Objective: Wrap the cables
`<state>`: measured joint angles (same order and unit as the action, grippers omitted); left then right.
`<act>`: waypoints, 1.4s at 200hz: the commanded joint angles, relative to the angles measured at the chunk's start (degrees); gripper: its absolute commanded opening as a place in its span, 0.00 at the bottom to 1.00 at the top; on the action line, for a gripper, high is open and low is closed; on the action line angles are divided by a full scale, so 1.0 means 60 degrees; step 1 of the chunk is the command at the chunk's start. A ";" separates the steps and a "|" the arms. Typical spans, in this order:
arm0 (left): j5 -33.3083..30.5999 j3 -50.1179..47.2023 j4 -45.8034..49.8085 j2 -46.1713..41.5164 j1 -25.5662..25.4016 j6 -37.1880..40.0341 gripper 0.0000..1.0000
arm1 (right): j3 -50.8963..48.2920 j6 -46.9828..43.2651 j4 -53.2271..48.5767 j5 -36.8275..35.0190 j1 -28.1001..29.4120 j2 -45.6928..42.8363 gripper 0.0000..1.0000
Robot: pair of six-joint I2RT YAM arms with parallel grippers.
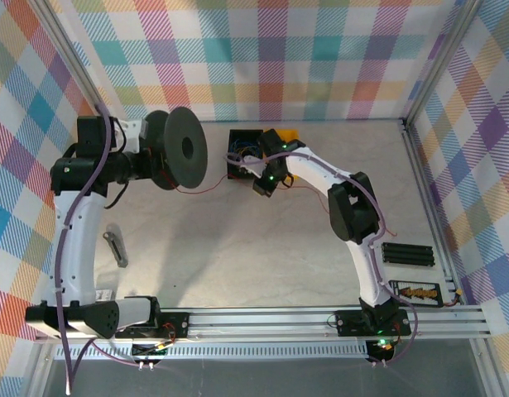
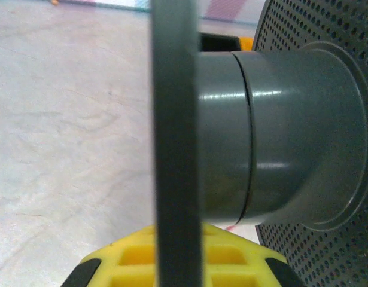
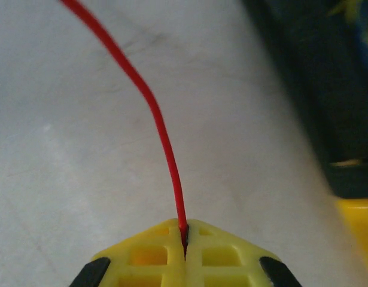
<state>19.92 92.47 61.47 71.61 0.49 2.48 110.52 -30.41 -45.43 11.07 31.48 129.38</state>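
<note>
Found the right gripper (image 3: pixel 185 234) pinched together on the red cable (image 3: pixel 154 110), nipping it in the seam between the yellow fingertips (image 3: pixel 148 254). Traced that strand from the jaws straight ahead, then bending off ahead and to their left, just above the pale table (image 3: pixel 64 155). Noted a black box (image 3: pixel 315 89) ahead and to the right of those jaws, near but apart. In the overhead view, followed the same strand sagging away from these jaws toward the black spool (image 1: pixel 184 149).

Saw the left gripper (image 2: pixel 178 266) clamped on that spool, with one grey flange (image 2: pixel 175 119) standing edge-on between the yellow fingers (image 2: pixel 133 260), the hub (image 2: pixel 267 155) just right of the jaws and a perforated disc (image 2: pixel 327 54) beyond it. Could not tell where on the spool the cable ended.

Saw the right arm (image 1: pixel 357 207) reaching forward from its base, bent sharply at the elbow, with the forearm swung leftward. Saw the left arm (image 1: pixel 72 231) running forward along the left side, folded over at the far end, with the wrist turned rightward and the spool held on edge.
</note>
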 commanded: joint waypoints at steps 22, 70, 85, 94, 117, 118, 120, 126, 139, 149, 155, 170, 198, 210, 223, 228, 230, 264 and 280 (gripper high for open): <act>0.0913 -0.1063 0.1649 -0.0903 0.0004 0.1460 0.00 | 0.1755 0.0518 -0.1085 -0.0806 -0.0923 0.0793 0.00; -0.1252 -0.1424 0.2283 -0.0891 -0.1246 0.2026 0.00 | 0.4357 0.0992 -0.2093 -0.1069 -0.1656 0.1534 0.00; -0.2172 -0.1356 0.2592 -0.0363 -0.2034 0.2107 0.00 | 0.5602 0.1011 -0.2550 -0.1102 -0.1673 0.1864 0.00; -0.2722 -0.1359 0.2630 -0.0043 -0.2461 0.2090 0.00 | 0.6264 0.1092 -0.2744 -0.1080 -0.1674 0.1998 0.00; -0.3091 -0.1447 0.2464 0.0652 -0.3253 0.2106 0.00 | 0.6864 0.1491 -0.2671 -0.0956 -0.1651 0.1878 0.00; -0.3081 -0.1442 0.2459 0.0679 -0.3279 0.2113 0.00 | 0.6871 0.1522 -0.2662 -0.0925 -0.1655 0.1861 0.00; -0.3085 -0.1438 0.2449 0.0739 -0.3335 0.2108 0.00 | 0.6869 0.1571 -0.2666 -0.0864 -0.1661 0.1819 0.00; -0.3246 -0.1436 0.2395 0.0938 -0.3477 0.2054 0.00 | 0.6863 0.1722 -0.2666 -0.0654 -0.1659 0.1703 0.00; -0.3586 -0.1378 0.2314 0.1421 -0.3715 0.1944 0.00 | 0.6835 0.2102 -0.2694 -0.0192 -0.1657 0.1445 0.00; -0.4023 -0.1231 0.2378 0.1908 -0.3886 0.1807 0.00 | 0.6773 0.2459 -0.2704 0.0306 -0.1645 0.1176 0.00; -0.4133 -0.1131 0.2437 0.2206 -0.3988 0.1773 0.00 | 0.6701 0.2626 -0.2666 0.0580 -0.1610 0.1010 0.00; -0.4651 -0.0820 0.2499 0.2861 -0.4294 0.1656 0.00 | 0.6417 0.2969 -0.2466 0.1028 -0.1460 0.0490 0.00; -0.4953 -0.0046 0.2498 0.3792 -0.4619 0.1358 0.00 | 0.6261 0.3627 -0.2223 0.2153 -0.1088 -0.0204 0.00; -0.5272 0.0338 0.2429 0.4142 -0.4626 0.1003 0.00 | 0.6161 0.3784 -0.2145 0.2542 -0.0843 -0.0464 0.00; -0.5570 0.0574 0.2087 0.4349 -0.4608 0.0610 0.00 | 0.5910 0.3948 -0.2037 0.2899 -0.0567 -0.0764 0.00; -0.5732 0.0669 0.1969 0.4426 -0.4576 0.0365 0.00 | 0.5750 0.4004 -0.1965 0.3020 -0.0464 -0.0881 0.00; -0.5754 0.0709 0.1931 0.4456 -0.4549 0.0283 0.00 | 0.5669 0.4012 -0.1935 0.3092 -0.0430 -0.0950 0.00; -0.5637 0.1273 0.1391 0.4803 -0.4092 -0.0547 0.00 | 0.3685 0.4610 -0.0860 0.3496 0.0113 -0.2178 0.00; -0.5711 0.1333 0.0858 0.4756 -0.3905 -0.0904 0.00 | 0.2847 0.4842 -0.0319 0.3743 0.0356 -0.2653 0.00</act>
<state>-12.36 97.84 70.78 100.38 -24.75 2.44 133.40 -5.39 -53.10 28.47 31.88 116.75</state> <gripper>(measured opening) 0.102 0.056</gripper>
